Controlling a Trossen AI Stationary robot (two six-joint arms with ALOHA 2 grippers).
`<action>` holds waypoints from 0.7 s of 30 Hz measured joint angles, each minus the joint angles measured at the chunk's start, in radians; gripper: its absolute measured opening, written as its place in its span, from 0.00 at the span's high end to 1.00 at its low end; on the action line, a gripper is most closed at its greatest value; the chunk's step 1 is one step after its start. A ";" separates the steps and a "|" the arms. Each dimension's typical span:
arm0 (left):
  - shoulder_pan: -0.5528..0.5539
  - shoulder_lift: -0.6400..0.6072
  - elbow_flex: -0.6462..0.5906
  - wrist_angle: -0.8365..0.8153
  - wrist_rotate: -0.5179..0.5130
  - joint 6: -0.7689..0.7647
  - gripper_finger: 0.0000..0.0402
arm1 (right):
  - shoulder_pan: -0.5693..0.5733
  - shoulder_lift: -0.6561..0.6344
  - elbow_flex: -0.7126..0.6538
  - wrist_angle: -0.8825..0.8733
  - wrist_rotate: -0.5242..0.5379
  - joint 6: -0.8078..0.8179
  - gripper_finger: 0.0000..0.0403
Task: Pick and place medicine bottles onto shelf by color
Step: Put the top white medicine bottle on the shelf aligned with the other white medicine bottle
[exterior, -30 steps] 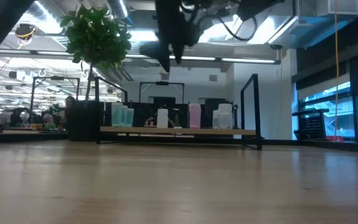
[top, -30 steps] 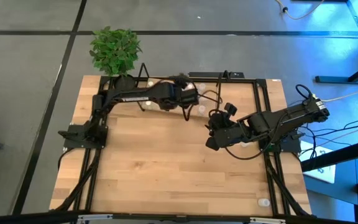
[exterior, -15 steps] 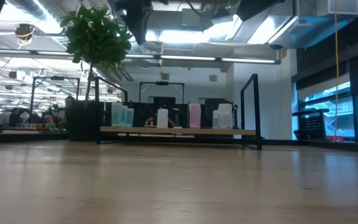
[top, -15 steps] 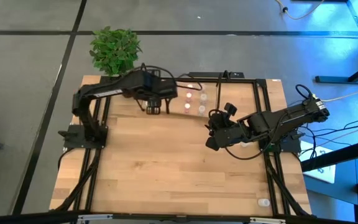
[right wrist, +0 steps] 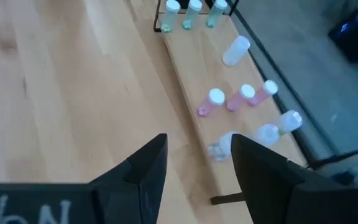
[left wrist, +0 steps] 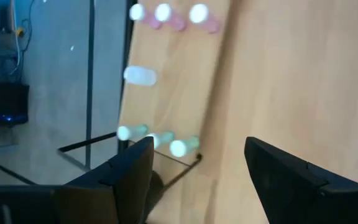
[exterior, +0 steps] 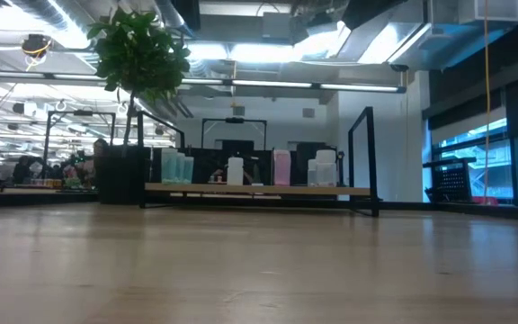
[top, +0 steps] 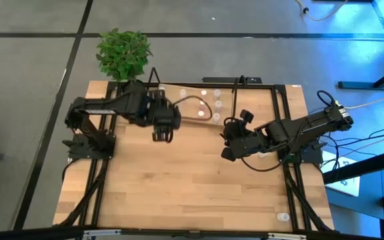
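Note:
The shelf stands along the table's far edge. Medicine bottles stand on it in groups: three green, three pink, clear ones, and a white one. The low view shows the same row of bottles on the shelf. My left gripper hangs open over the table just in front of the shelf's left half, with nothing between its fingers. My right gripper hovers open in front of the shelf's right half, also holding nothing.
A potted plant stands at the far left corner, beside the shelf's left end. One loose bottle stands near the table's near right corner. Bare wooden tabletop lies between the arms and the near edge.
My left gripper has drawn back from above the shelf's middle, going toward the table's left edge and then the near edge. It has risen out of the low view and rolled about its own axis. The right arm and the bottles have kept still.

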 joint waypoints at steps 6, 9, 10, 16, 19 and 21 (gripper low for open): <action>-0.102 0.000 -0.063 -0.002 -0.011 -0.138 0.39 | 0.000 0.000 0.000 0.006 -0.039 -0.068 0.55; -0.156 0.000 -0.090 -0.016 -0.064 -0.198 0.39 | 0.000 0.000 0.000 0.011 -0.084 -0.068 0.55; -0.173 0.000 -0.100 -0.021 -0.077 -0.218 0.39 | 0.000 0.000 0.000 0.011 -0.097 -0.069 0.55; -0.260 -0.022 -0.147 -0.027 -0.089 -0.350 0.39 | 0.000 0.000 0.000 -0.012 -0.256 -0.135 0.55; -0.299 -0.034 -0.171 -0.027 -0.102 -0.400 0.39 | 0.000 0.000 0.000 -0.059 -0.405 -0.178 0.55; -0.324 -0.049 -0.191 -0.027 -0.111 -0.435 0.39 | 0.003 0.000 0.000 -0.111 -0.502 -0.173 0.55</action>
